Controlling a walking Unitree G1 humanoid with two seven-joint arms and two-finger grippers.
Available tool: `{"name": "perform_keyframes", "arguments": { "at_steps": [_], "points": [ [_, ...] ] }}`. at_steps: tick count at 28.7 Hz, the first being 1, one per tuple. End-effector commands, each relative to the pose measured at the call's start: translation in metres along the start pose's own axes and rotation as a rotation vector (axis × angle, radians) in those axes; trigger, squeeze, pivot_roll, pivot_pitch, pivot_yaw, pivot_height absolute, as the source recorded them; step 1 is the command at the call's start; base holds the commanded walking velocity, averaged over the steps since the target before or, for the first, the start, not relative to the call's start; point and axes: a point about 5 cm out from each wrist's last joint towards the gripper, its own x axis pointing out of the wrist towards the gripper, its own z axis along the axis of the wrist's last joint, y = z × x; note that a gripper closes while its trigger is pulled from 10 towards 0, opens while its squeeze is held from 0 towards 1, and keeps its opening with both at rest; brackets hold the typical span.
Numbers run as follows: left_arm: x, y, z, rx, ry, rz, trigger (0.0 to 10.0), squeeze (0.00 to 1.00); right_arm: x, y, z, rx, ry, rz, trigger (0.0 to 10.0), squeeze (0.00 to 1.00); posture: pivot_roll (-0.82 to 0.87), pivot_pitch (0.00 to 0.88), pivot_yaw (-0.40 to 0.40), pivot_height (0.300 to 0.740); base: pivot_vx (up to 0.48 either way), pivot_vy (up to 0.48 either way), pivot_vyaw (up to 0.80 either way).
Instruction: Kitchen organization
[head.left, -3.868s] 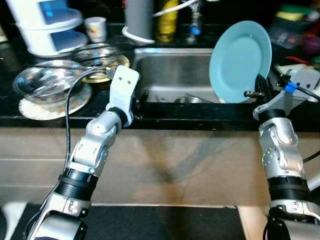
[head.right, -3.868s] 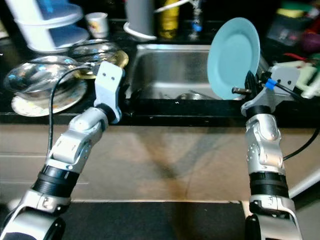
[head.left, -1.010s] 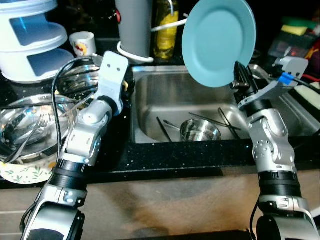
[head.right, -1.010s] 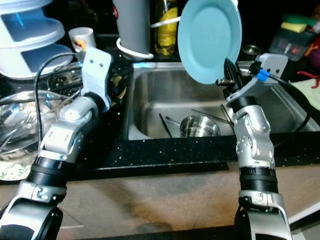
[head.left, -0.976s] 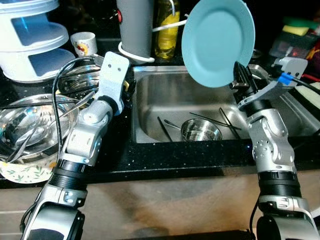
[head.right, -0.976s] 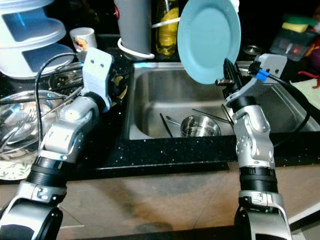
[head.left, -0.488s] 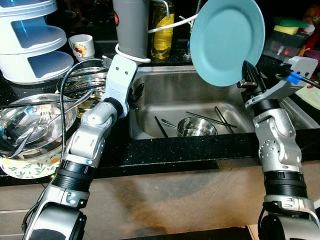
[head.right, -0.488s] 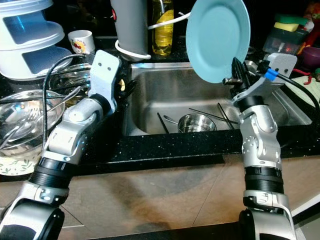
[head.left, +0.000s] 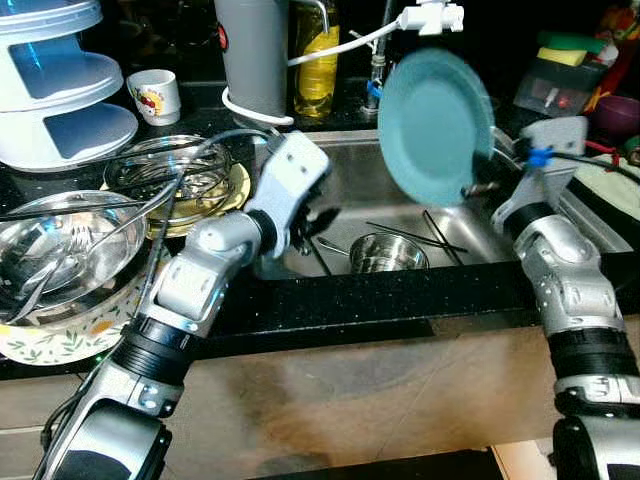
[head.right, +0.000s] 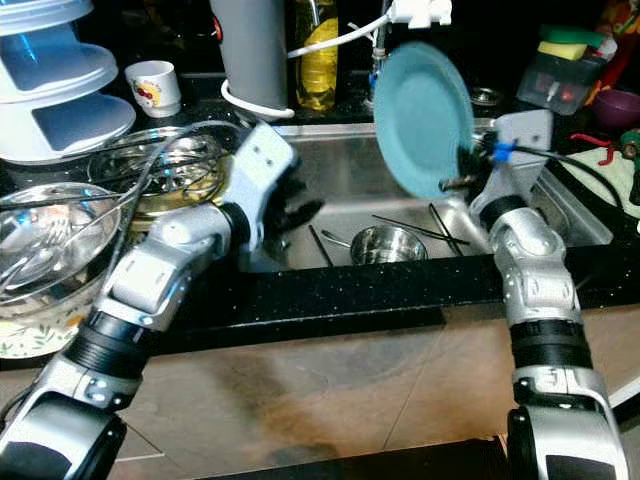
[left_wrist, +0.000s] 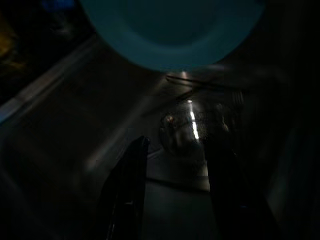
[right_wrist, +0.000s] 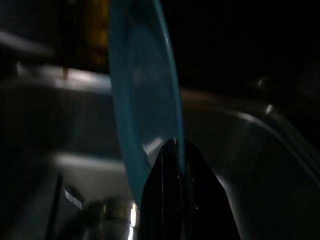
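A teal plate (head.left: 435, 125) stands tilted on edge above the steel sink (head.left: 345, 150), and my right gripper (head.left: 478, 186) is shut on its lower rim. In the right wrist view the black fingers (right_wrist: 172, 165) pinch that plate rim (right_wrist: 145, 100). My left gripper (head.left: 320, 215) hovers open over the sink's left side with nothing between its fingers. Seen from the left wrist, the gripper (left_wrist: 177, 145) looks down at a small steel bowl (left_wrist: 182, 132), with the plate (left_wrist: 172, 30) beyond. The bowl (head.left: 385, 253) sits on the sink floor among thin utensils (head.left: 420, 235).
On the black counter to the left stand a steel bowl with cutlery (head.left: 60, 255) on a patterned plate, a glass bowl (head.left: 170, 175), a white and blue stacked container (head.left: 60, 90) and a cup (head.left: 158, 95). A grey cylinder (head.left: 255, 50), a yellow bottle (head.left: 312, 55) and the faucet (head.left: 430, 18) line the back.
My right gripper has brought the plate down and turned it more edge-on over the sink. My left arm has swung right, from the counter edge to over the sink.
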Motion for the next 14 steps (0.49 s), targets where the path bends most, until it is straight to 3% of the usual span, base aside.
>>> {"name": "perform_keyframes", "arguments": {
  "at_steps": [1,2,8,14],
  "points": [
    [0.000,0.000,-0.002,0.025,0.027,-0.011,10.0,0.00,0.001,-0.001,0.003,-0.021,0.005,0.007,10.0,0.00,-0.05,0.184,0.001,0.740,0.000,0.000,0.00],
    [0.001,0.000,-0.002,0.047,0.045,-0.018,10.0,0.00,0.004,-0.003,0.000,-0.074,0.046,0.031,10.0,0.00,-0.05,0.183,0.002,0.740,0.000,0.000,0.00],
    [-0.001,0.000,-0.008,0.148,0.135,-0.062,10.0,0.00,0.012,-0.003,-0.002,-0.109,0.082,0.105,10.0,0.00,-0.04,0.181,0.004,0.740,0.000,0.000,0.00],
    [-0.003,0.000,-0.012,0.149,0.179,-0.088,10.0,0.00,0.017,0.004,-0.010,-0.184,0.157,0.202,10.0,0.00,-0.04,0.181,-0.001,0.740,0.000,0.000,0.00]
  ]
}}
